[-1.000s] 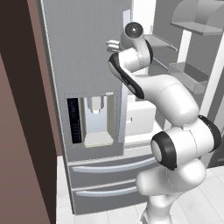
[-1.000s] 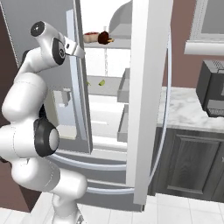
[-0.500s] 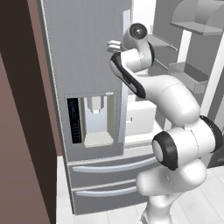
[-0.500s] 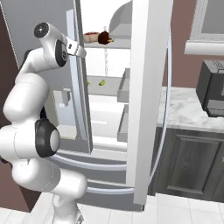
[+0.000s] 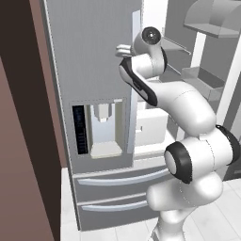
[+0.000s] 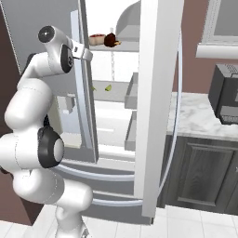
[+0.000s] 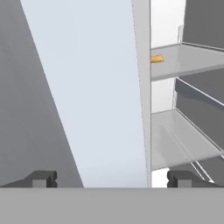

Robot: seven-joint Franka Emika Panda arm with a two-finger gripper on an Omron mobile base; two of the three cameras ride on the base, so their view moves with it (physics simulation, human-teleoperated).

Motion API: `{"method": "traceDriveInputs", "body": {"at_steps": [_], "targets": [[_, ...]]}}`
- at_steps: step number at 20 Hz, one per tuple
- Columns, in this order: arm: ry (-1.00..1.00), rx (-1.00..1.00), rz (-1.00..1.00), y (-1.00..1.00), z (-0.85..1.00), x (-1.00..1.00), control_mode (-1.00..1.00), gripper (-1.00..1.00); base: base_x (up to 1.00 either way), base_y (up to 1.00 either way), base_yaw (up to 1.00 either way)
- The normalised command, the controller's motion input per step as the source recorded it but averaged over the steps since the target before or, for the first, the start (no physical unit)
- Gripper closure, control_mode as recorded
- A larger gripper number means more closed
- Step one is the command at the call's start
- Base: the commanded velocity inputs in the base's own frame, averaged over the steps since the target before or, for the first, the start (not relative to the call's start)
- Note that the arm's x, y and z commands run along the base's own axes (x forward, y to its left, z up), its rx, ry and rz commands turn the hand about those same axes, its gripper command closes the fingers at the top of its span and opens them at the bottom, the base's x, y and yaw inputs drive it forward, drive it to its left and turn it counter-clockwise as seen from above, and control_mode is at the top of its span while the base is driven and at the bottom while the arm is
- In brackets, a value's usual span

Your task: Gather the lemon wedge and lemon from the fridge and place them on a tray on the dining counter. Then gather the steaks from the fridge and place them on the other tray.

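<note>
The fridge stands with its right door (image 6: 158,93) swung open and its left door (image 5: 94,70) closed. Small yellow-green pieces, the lemon (image 6: 108,87) and what may be the lemon wedge (image 6: 93,88), lie on a middle shelf. The steaks (image 6: 97,38) show as reddish and dark pieces on the top shelf. My gripper (image 5: 123,48) (image 6: 84,52) (image 7: 110,178) is raised at the inner edge of the left door, open and holding nothing. In the hand view that door edge runs up between the fingertips (image 7: 41,178), and a small orange thing (image 7: 156,58) sits on a shelf beyond. No tray is in sight.
A dark appliance (image 6: 225,97) sits on a marble counter (image 6: 195,116) over dark cabinets (image 6: 204,172), right of the fridge. A brown wall panel (image 5: 19,141) flanks the fridge on the left. The left door carries a dispenser (image 5: 101,127); two drawers (image 5: 117,188) lie below.
The arm has shifted only slightly toward the fridge opening. The jaws stay open and nothing in the fridge has moved.
</note>
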Motion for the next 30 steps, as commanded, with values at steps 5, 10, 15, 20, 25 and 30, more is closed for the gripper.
{"method": "traceDriveInputs", "body": {"at_steps": [5, 10, 15, 20, 25, 30], "targets": [[0.0, -0.05, 0.0, 0.0, -0.34, 0.25, -1.0, 1.0, 0.0, 0.0, 0.0], [0.0, -0.01, 0.0, 0.0, -0.29, 0.32, -1.0, 1.0, 0.0, 0.0, 0.0], [0.0, 0.0, 0.0, 0.0, -0.22, 0.33, -1.0, 1.0, 0.0, 0.0, 0.0], [-0.01, 0.0, 0.0, 0.08, -0.03, -0.01, -1.0, 1.0, 0.0, 0.0, 0.0], [-0.01, 0.0, 0.0, 0.37, 0.0, -0.46, -1.0, 1.0, 0.0, 0.0, 0.0], [0.0, 0.0, 0.0, 0.54, 0.0, -0.63, -1.0, 1.0, 0.0, 0.0, 0.0]]}}
